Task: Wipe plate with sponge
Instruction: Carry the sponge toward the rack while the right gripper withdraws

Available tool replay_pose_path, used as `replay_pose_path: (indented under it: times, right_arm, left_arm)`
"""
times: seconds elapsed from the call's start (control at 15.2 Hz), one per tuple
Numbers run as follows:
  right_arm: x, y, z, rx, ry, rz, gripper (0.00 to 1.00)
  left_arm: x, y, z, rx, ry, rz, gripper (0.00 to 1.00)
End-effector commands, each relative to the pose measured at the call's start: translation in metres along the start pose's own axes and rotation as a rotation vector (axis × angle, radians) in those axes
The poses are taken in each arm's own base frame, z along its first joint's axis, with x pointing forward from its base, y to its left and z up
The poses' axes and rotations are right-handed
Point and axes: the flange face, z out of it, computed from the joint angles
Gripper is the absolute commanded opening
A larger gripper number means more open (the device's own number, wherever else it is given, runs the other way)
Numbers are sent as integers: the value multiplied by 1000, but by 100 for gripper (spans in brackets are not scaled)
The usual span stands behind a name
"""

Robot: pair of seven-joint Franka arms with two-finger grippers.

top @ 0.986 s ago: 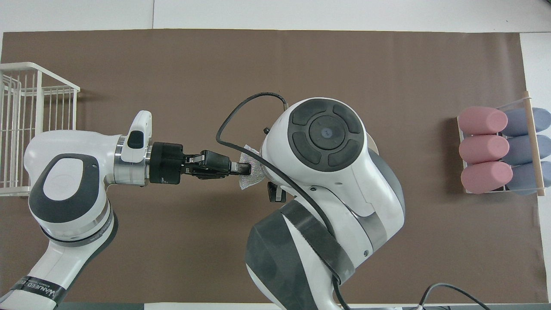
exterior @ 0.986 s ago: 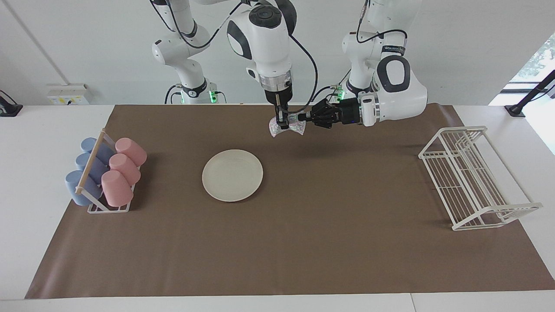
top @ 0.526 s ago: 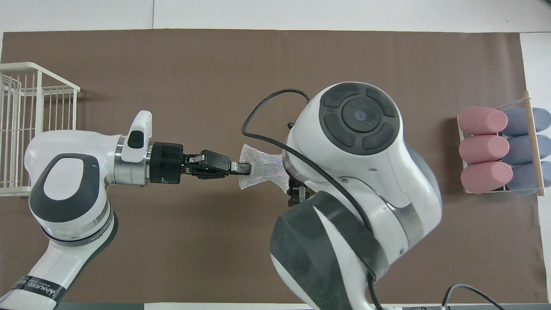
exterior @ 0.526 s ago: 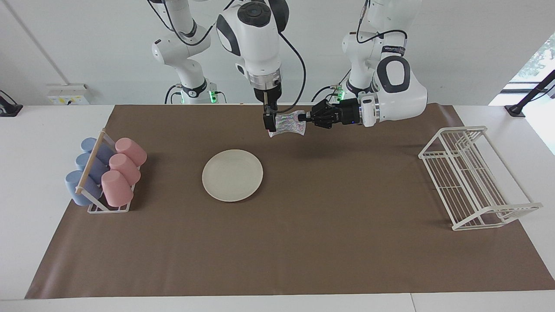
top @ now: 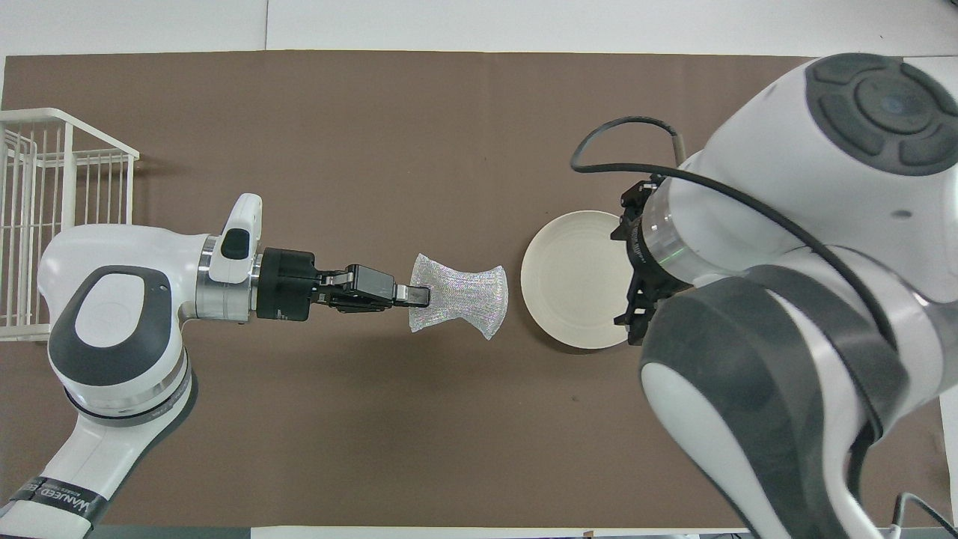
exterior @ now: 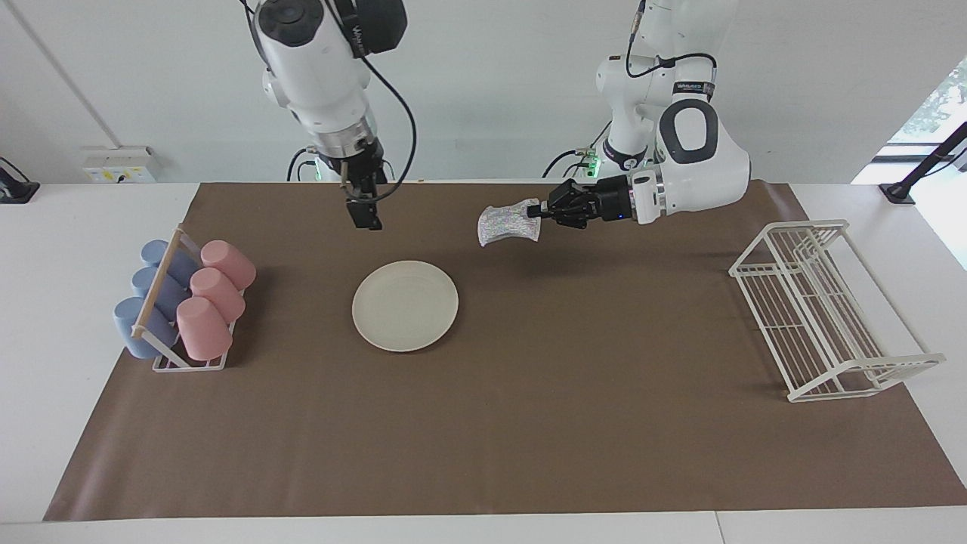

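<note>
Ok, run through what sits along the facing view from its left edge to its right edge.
cup rack → right gripper → plate → sponge → left gripper → white wire rack

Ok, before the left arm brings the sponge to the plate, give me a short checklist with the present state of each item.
1. Sponge gripped by left claw at one edge, hanging free: ok.
2. Right claw away from the sponge, up over the mat: ok; fingers open: ok.
3. Plate flat on the mat, nothing on it: ok.
4. Sponge touching the plate: not ok, it is in the air beside it.
5. Pink cups in their rack and the wire rack away from the plate: ok.
</note>
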Motion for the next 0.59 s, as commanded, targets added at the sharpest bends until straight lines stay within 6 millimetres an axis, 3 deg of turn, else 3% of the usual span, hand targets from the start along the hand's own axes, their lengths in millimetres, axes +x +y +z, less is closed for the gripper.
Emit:
replay_pose_path:
  times: [0.0,0.26,0.53]
  right_arm:
    - [73,2,-10,-20,-18,-116,100]
    - [136,0,-18,-3,-38,-385,100]
    - [175,12,-39,47,-35,-625,100]
  left_arm:
    - [1,7,-13,109,-4,-21,0]
    - [5,19,-23,302,-3,-55,0]
    - [5,38,-32,501,28,-96,0]
